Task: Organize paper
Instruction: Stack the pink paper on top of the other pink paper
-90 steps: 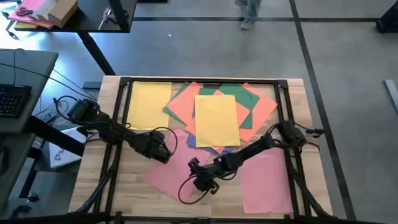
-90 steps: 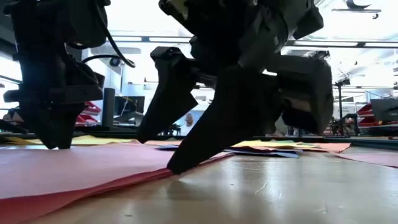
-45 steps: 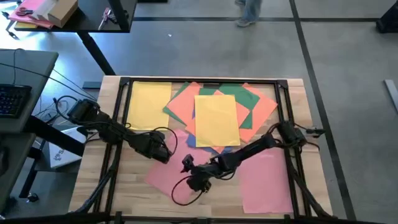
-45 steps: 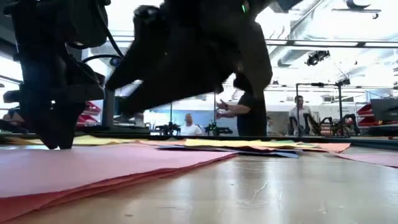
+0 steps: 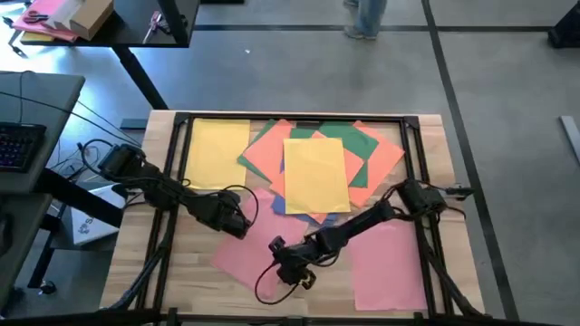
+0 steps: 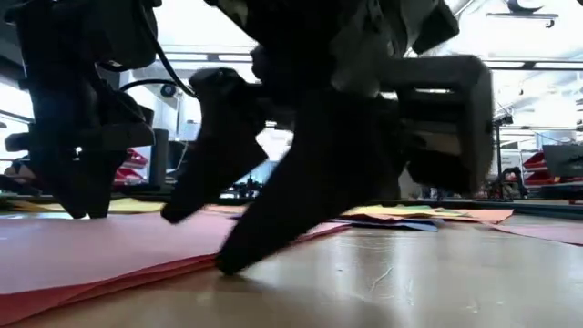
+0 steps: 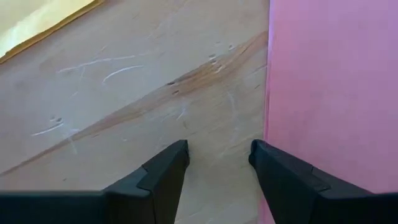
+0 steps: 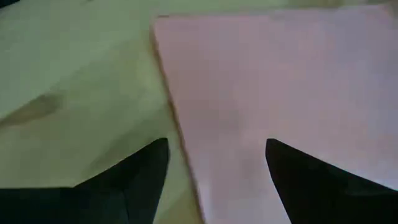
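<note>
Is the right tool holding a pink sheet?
No, the right tool is open, its fingers straddling the edge of the flat pink sheet.

Robotics lab, concrete floor (image 5: 272, 63), side desks (keyboard (image 5: 20, 145), cardboard box (image 5: 86, 16)), framed wooden table (image 5: 190, 263), ceiling strip lights (image 6: 547, 66)

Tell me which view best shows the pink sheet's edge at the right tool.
Right wrist view: the pink sheet edge runs between the open right tool fingers. High view shows it small and partly covered; low view shows it edge-on.

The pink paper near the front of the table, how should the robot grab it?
Grip the pink paper at its free edge: it lies flat on the table, so only an edge can be pinched. The right hand is open and straddles that edge.
</note>
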